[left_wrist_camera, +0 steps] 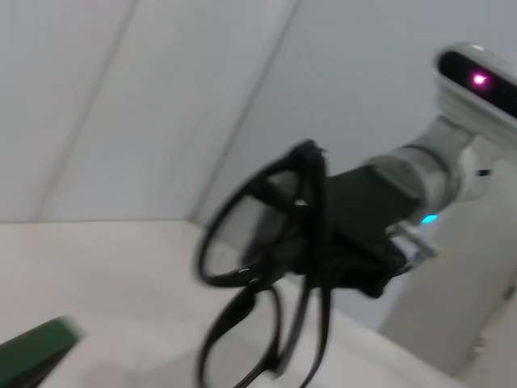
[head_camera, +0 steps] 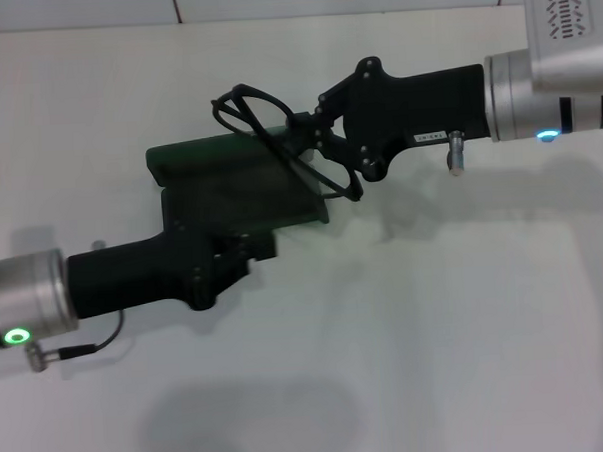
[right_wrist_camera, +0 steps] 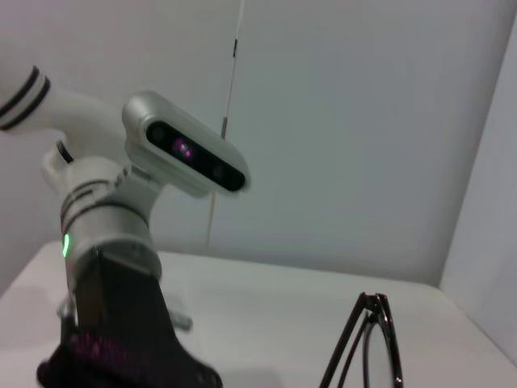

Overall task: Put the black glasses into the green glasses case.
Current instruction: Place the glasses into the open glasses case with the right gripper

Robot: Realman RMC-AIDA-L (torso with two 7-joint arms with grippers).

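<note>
White table; right fingers clamped on black glasses above green glasses case; left gripper at case, finger state unclear.

Both arms are silver cylinders ending in matte black hands: the left hand wears a green ring light and a thin black cable, the right hand a blue light and a small white label

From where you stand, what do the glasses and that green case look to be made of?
The black glasses: thin dark frame, plastic or coated wire, I cannot tell which, with clear lenses. The green glasses case: seemingly a rigid shell with a matte dark green covering, judging by its flat faces and dull surface.
</note>
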